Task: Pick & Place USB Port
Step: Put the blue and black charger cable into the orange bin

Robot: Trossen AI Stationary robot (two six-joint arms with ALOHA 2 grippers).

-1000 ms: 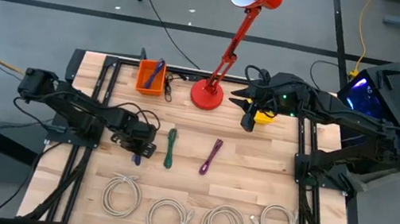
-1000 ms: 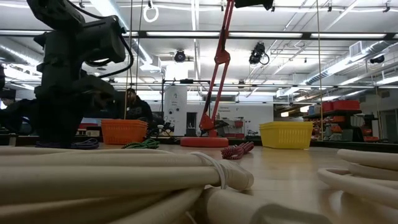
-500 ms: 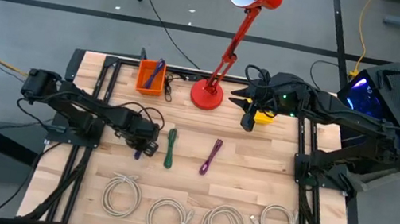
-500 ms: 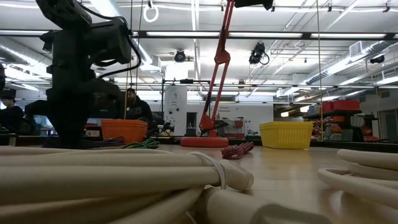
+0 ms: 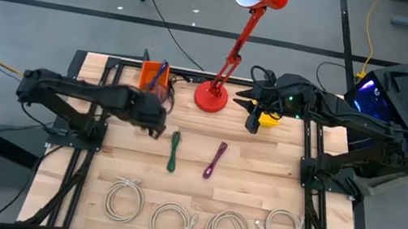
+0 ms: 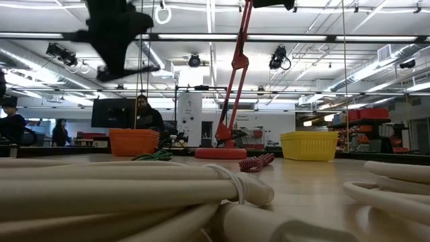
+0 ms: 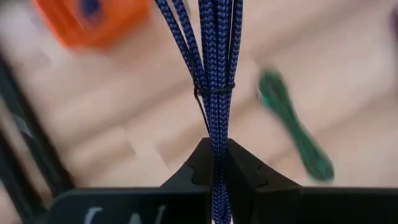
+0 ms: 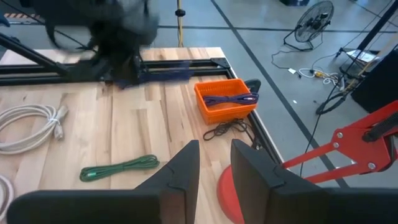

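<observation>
carrying is the step in hand: a blue cable point(image 7: 214, 74) is clamped between the closed fingers point(image 7: 245, 177) of the left gripper point(image 5: 153, 116), lifted clear of the table point(image 5: 262, 165). the pick is judged done and the place not yet made. the gripper is seen just beside the orange bin point(image 5: 154, 78), on the side toward the green cable point(image 5: 173, 151), with the bundle a little short of the bin's rim.

for the next move, a short travel toward the orange bin is called for, so that the bundle hangs over the open top, and then a release; one similar cable is already seen lying inside the bin in the right wrist view. care is judged to be needed that the loose end clears the rim, since a limp braided bundle may drape over the wall.

the blue cable is folded into a bundle of several strands and tied near its middle by a thin black band. its long axis is seen running straight out from the fingers, pointing away from the wrist; whether it hangs plumb cannot be told. its plug ends are not shown.

the right gripper point(image 5: 253, 122) is held near the red lamp point(image 5: 211, 95) base, well apart from the orange bin, with its fingers parted and nothing between them. the purple cable point(image 5: 215, 159) is left on the table beyond the green one.
</observation>
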